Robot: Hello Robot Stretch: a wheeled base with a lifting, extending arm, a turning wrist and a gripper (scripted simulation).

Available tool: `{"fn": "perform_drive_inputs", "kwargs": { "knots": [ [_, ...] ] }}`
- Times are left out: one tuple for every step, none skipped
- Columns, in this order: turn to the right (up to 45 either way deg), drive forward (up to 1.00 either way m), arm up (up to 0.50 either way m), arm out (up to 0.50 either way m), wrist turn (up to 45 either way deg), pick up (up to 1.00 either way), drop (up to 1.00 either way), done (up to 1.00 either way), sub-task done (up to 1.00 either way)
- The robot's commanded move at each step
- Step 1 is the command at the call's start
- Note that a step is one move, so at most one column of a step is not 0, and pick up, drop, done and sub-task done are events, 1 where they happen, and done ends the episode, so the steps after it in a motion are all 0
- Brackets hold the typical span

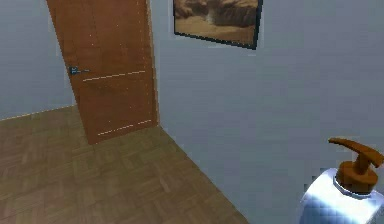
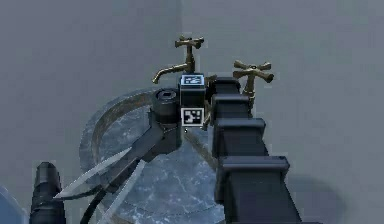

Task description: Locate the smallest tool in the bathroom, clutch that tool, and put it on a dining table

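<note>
At the arm side view's bottom edge, just right of the middle, the arm point(image 2: 245, 160) is rising as a dark square bar in stepped segments and reaching out toward a round grey stone basin point(image 2: 108, 112). At its far end two white squares point(image 2: 192, 98) with black marks are standing one above the other, and left of them the gripper point(image 2: 88, 198) is pointing down and toward the view's left, its dark body sitting in front of the basin's rim. Its two thin fingers point(image 2: 110, 170) are slanting down to the lower left, with the basin lying behind them, so I cannot tell whether the gripper is holding anything, and the state of the fingers I cannot tell either. Near the fingertips a dark upright thing point(image 2: 45, 190) is standing at the view's bottom left; whether this is the tool of the task I cannot tell. Behind the basin two brass taps point(image 2: 186, 44) point(image 2: 251, 72) and a brass spout point(image 2: 163, 73) are standing before a grey wall. At the forward view's bottom right a white soap bottle point(image 1: 340, 200) with a brown pump is showing, and farther off a wooden door point(image 1: 110, 70), a framed picture point(image 1: 218, 20) and a wooden floor point(image 1: 90, 170).
</note>
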Motion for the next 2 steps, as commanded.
{"fn": "perform_drive_inputs", "kwargs": {
  "knots": [
    [0.0, 0.0, 0.0, 0.0, -6.0, 0.0, 0.0, 0.0, 0.0],
    [0.0, 0.0, 0.0, -0.14, 0.0, 0.0, 0.0, 0.0, 0.0]
  ]
}}
